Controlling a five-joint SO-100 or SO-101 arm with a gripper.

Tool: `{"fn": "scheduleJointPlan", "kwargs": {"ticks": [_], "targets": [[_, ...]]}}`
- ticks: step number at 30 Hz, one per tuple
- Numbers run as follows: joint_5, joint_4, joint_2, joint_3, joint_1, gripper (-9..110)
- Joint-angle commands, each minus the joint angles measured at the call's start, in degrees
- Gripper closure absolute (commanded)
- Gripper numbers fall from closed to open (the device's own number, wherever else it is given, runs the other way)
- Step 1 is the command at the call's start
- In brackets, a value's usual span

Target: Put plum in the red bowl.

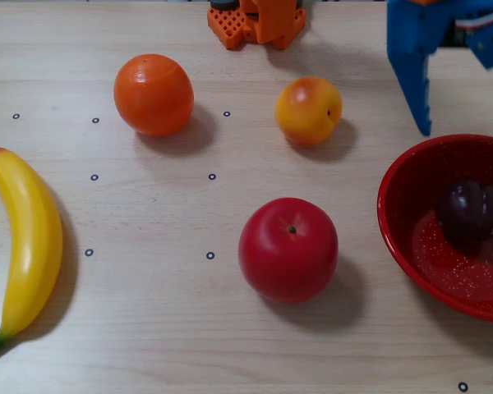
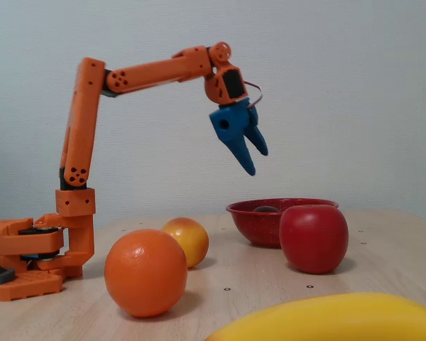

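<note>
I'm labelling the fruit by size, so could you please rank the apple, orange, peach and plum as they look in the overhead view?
Largest to smallest:
1. apple
2. orange
3. peach
4. plum, smallest, lying in the red bowl

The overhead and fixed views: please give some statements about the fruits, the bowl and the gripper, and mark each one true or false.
1. The plum lies inside the red bowl. True.
2. The gripper holds the plum. False: it hangs empty in the air, with its jaws apart, above the table and clear of the bowl.
3. In the overhead view, the apple sits left of the red bowl. True.
4. The banana lies in the bowl with the plum. False: it lies on the table at the left edge of the overhead view.
5. The orange touches the peach. False: bare table separates them.
</note>
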Motion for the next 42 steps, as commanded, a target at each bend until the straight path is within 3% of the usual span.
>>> {"fn": "scheduleJointPlan", "kwargs": {"ticks": [1, 12, 14, 17, 23, 42], "targets": [[1.8, -2.1, 11.9, 1.2, 3.2, 66], [1.8, -0.4, 32.5, 20.7, 6.9, 76], [1.8, 2.3, 34.3, 21.4, 7.6, 82], [1.8, 5.4, 35.7, 22.0, 8.5, 101], [1.9, 6.7, 38.9, 25.0, 10.5, 101], [11.3, -12.3, 68.9, 61.3, 19.7, 102]]}}
